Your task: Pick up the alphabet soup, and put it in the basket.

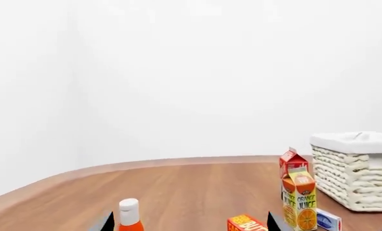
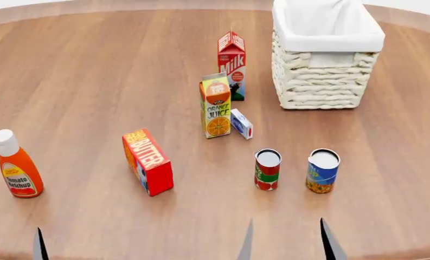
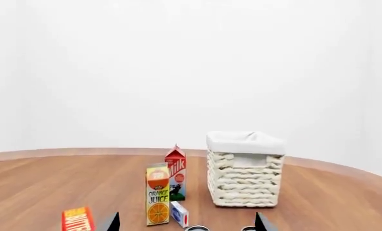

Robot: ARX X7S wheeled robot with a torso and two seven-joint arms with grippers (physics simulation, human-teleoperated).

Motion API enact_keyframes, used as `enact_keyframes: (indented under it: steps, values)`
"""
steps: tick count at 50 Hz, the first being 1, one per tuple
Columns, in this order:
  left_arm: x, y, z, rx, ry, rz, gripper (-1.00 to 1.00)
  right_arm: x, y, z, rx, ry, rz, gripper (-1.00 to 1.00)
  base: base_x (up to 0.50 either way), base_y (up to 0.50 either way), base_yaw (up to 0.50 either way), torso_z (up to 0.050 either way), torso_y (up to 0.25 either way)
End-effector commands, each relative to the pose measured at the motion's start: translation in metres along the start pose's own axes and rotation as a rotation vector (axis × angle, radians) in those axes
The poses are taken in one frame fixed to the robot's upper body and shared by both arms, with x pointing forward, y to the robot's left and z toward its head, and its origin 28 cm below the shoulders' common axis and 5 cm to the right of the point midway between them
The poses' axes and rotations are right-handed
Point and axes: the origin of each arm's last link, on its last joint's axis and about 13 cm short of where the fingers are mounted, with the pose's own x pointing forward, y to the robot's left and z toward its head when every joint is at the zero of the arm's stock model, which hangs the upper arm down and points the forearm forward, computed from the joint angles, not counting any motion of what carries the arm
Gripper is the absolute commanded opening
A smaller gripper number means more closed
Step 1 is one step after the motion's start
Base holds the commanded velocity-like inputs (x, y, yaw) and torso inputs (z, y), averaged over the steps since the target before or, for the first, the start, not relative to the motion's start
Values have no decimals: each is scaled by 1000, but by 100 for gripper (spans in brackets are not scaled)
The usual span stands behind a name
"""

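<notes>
The alphabet soup (image 2: pixel 322 171), a blue-labelled can with a white top, stands upright on the wooden table, right of a red-and-green can (image 2: pixel 267 169). The cream wicker basket (image 2: pixel 327 81) with its white lining stands at the back right. It also shows in the right wrist view (image 3: pixel 245 185) and the left wrist view (image 1: pixel 354 178). My right gripper (image 2: pixel 288 244) is open and empty, just short of the two cans. Only the cans' rims show between its fingers. My left gripper (image 1: pixel 191 226) is open and empty. One of its fingertips (image 2: pixel 39 246) shows at the front left.
An orange juice carton (image 2: pixel 216 105), a milk carton (image 2: pixel 231 62) and a small blue-and-white box (image 2: pixel 242 123) stand between the cans and the basket's left side. A red butter box (image 2: pixel 148 161) and a ketchup bottle (image 2: pixel 15 165) stand to the left. The table (image 2: pixel 91 65) has a rounded edge.
</notes>
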Motion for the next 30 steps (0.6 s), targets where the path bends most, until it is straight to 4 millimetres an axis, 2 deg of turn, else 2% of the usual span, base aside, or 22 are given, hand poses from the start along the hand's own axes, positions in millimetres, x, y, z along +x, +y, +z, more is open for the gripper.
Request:
enact_keyframes:
  steps: [1,16,30]
  values:
    - [-4,3,8,5,-68,15,100,-1,-5,10,7,-62,-10,100,0,0,0,0,0]
    - [-10,8,18,-11,-129,45,100,-8,-5,15,3,-115,-41,100,0,0,0,0,0]
    - [-10,7,18,-10,-137,50,100,-5,-4,11,-9,-104,-42,100,0,0,0,0,0]
